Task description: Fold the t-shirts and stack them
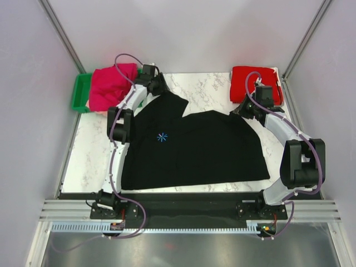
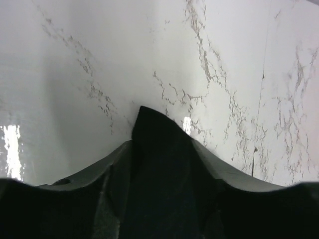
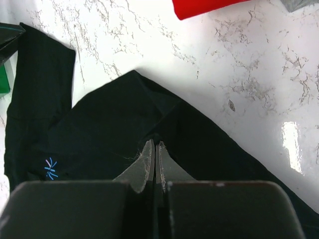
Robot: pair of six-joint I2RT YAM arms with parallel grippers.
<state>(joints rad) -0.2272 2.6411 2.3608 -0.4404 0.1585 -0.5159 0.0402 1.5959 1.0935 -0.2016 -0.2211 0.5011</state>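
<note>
A large black t-shirt (image 1: 194,150) with a light-blue starburst logo (image 1: 162,137) lies spread over the marble table (image 1: 89,156). My left gripper (image 1: 154,84) is at its far left corner. In the left wrist view black cloth (image 2: 159,164) fills the gap between the fingers (image 2: 94,172), not yet gripped. My right gripper (image 1: 246,109) is at the shirt's far right corner. In the right wrist view it (image 3: 155,143) is shut, pinching a fold of the black shirt (image 3: 109,129). A folded red t-shirt (image 1: 253,83) lies at the back right. A magenta t-shirt (image 1: 111,86) is heaped at the back left. A bit of a peach shirt shows under the magenta one.
A green plastic bin (image 1: 82,92) stands at the back left edge, partly under the magenta shirt. Grey walls and metal frame posts enclose the table. The red shirt's edge (image 3: 204,6) and a corner of the bin (image 3: 4,82) show in the right wrist view.
</note>
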